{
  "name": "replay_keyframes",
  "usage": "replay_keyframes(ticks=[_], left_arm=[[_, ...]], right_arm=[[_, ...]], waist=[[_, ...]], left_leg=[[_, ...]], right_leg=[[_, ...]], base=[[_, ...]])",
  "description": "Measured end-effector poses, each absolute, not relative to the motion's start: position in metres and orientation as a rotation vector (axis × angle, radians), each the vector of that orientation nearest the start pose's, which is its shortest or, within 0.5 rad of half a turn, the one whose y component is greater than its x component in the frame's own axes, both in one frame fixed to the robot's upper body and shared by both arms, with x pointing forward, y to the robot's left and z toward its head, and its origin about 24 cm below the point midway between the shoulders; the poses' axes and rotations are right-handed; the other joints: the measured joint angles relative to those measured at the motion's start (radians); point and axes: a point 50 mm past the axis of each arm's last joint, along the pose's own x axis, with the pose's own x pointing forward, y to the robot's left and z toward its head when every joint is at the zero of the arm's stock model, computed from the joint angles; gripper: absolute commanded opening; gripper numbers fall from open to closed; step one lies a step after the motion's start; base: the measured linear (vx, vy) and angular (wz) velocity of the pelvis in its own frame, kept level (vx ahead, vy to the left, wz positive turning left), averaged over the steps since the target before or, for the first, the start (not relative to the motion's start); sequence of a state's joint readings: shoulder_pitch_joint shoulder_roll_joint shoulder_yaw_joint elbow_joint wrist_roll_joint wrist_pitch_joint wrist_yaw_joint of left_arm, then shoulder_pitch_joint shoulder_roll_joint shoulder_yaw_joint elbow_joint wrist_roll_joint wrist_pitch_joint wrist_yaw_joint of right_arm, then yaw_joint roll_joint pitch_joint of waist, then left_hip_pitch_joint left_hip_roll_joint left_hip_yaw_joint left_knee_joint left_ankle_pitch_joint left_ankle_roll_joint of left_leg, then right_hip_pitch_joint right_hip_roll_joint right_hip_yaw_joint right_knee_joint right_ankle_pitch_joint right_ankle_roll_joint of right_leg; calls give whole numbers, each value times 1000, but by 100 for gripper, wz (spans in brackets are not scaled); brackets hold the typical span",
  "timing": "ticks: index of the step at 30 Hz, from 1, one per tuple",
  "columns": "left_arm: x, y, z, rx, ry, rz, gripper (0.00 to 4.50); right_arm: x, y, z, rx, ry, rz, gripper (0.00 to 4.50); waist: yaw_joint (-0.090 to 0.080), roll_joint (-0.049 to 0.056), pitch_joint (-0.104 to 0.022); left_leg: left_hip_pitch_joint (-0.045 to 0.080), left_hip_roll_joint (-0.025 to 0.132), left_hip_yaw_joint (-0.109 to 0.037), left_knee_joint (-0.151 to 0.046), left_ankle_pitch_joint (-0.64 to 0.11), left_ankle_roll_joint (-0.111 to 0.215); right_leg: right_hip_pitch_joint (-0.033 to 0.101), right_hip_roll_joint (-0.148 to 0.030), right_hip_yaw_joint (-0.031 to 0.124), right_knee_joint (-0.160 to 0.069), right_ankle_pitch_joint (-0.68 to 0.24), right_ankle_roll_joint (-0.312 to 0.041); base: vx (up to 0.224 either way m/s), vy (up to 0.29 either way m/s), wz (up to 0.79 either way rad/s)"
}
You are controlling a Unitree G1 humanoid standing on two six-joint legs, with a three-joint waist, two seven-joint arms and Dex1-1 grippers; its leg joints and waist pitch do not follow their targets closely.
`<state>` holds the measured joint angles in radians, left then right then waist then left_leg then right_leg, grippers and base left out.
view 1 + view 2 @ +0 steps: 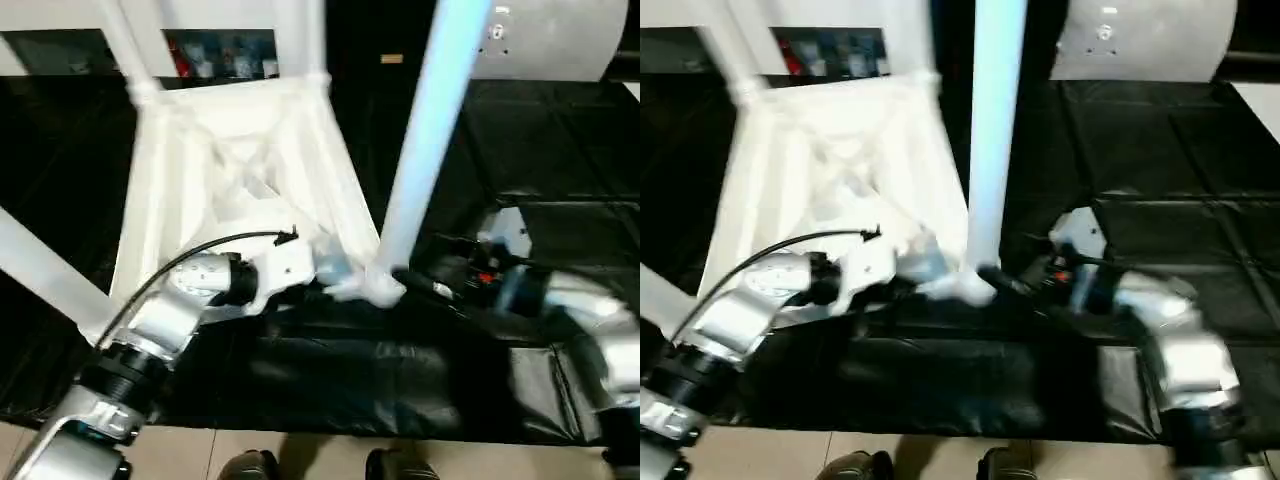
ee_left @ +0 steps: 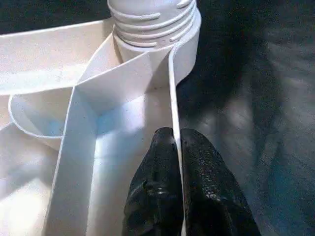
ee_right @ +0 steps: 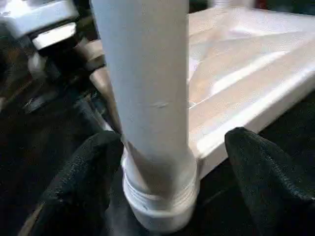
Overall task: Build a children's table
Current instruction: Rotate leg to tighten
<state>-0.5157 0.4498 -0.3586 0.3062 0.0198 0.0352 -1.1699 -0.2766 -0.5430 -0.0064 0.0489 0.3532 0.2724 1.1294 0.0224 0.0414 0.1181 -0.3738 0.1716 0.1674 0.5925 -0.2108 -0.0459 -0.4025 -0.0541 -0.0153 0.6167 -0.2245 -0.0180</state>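
the table top point(image 1: 235, 170) lay upside down on the black sheet point(image 1: 380, 380), legs standing up from its corners. the left gripper point(image 2: 176, 147) was pinched tight on the top's thin side wall. the right gripper point(image 3: 172, 162) stood wide apart around the base of the near leg point(image 1: 430, 130), one finger point(image 3: 261, 172) clear of it.

we see black sheet-covered work surface point(image 1: 560, 180), sheet creased, folds along near edge. on it we see white table top point(image 1: 200, 150) lying ribbed underside up, legs point(image 1: 430, 130) rising from corner sockets. beyond near edge, pale tiled floor point(image 1: 300, 455).
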Motion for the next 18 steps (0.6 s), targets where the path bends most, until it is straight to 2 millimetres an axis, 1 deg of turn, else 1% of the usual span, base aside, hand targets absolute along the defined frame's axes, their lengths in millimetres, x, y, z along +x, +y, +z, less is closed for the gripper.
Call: replay_keyframes(ticks=[2,4,5,6,7,8,14,15,17,18], left_arm=[[297,123,76,624,267,-1456,0],[296,123,76,632,269,-1490,0],[296,122,76,640,270,-1510,0],[296,122,76,645,270,-1520,0],[296,121,76,651,267,-1529,0],[295,120,76,655,264,-1540,0],[295,119,76,656,259,-1555,0],[295,119,76,657,260,-1555,0],[296,120,78,661,264,-1563,0],[296,119,78,663,265,-1567,0]], right_arm=[[271,-193,103,-153,179,1220,337],[270,-188,102,-156,197,1289,334],[270,-186,102,-158,209,1331,318],[271,-185,102,-159,215,1342,318],[271,-185,101,-160,225,1355,303],[271,-185,100,-159,232,1366,303],[271,-185,99,-157,236,1367,303],[271,-185,99,-155,238,1373,281],[274,-183,100,-142,255,1398,262],[274,-182,101,-140,257,1406,262]], waist=[[8,0,0],[12,0,0],[14,0,0],[16,0,0],[19,-1,0],[22,-1,1],[21,-2,1],[21,-3,2],[18,-6,3],[19,-7,4]], left_leg=[[0,0,1,2,0,1],[0,0,1,3,-1,1],[0,0,1,4,0,1],[0,0,1,5,0,1],[-1,0,1,5,0,1],[-1,0,1,7,0,1],[-1,0,2,9,0,2],[-1,0,2,9,0,2],[-1,0,2,9,1,2],[-1,0,2,9,1,2]], right_leg=[[0,0,0,1,0,0],[0,-1,0,3,0,0],[0,-1,0,4,0,0],[0,-1,0,5,0,0],[0,-2,0,6,0,0],[0,-2,0,7,0,0],[0,-3,0,10,0,0],[-1,-3,0,10,0,0],[-1,-3,0,11,0,0],[-1,-3,0,11,0,0]], base=[[0,0,0],[0,0,0],[0,0,0],[0,0,0],[0,0,0],[0,0,0],[0,0,0],[0,0,0],[0,0,0],[0,0,0]])
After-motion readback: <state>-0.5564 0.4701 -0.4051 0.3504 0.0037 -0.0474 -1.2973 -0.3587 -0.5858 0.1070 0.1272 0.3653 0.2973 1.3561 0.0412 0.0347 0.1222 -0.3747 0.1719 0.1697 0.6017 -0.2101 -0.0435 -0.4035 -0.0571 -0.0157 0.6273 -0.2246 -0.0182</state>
